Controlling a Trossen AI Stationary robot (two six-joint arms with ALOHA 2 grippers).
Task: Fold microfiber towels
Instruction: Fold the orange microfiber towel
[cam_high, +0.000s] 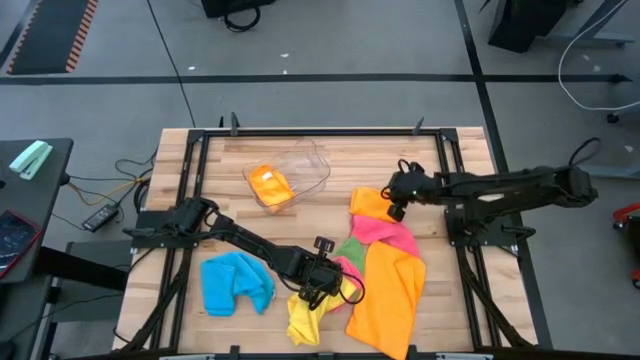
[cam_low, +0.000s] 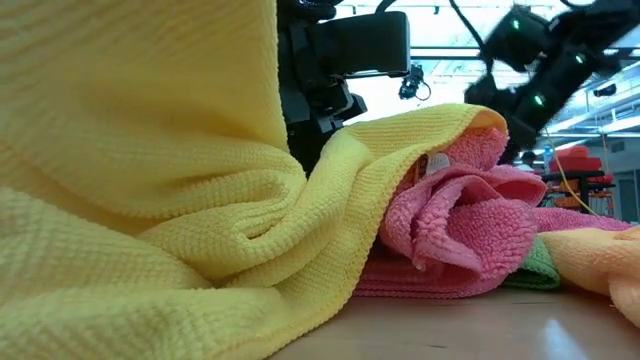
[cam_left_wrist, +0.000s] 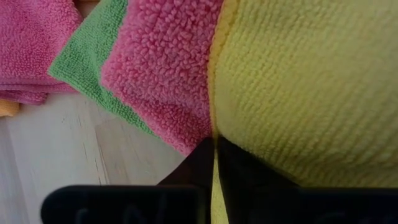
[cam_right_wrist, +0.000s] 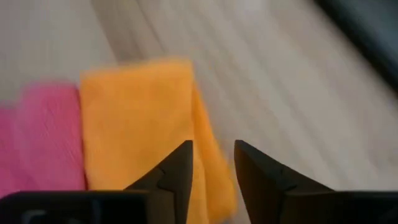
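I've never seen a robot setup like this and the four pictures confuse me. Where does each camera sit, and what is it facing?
High: overhead, facing down; both arms, table.
Low: at tabletop height, facing level across; yellow towel fills it, dark arm parts behind.
Left wrist: on the left arm; left gripper shut on yellow towel.
Right wrist: on the right arm; right gripper open above orange towel.
Low and left wrist share yellow and pink towel.
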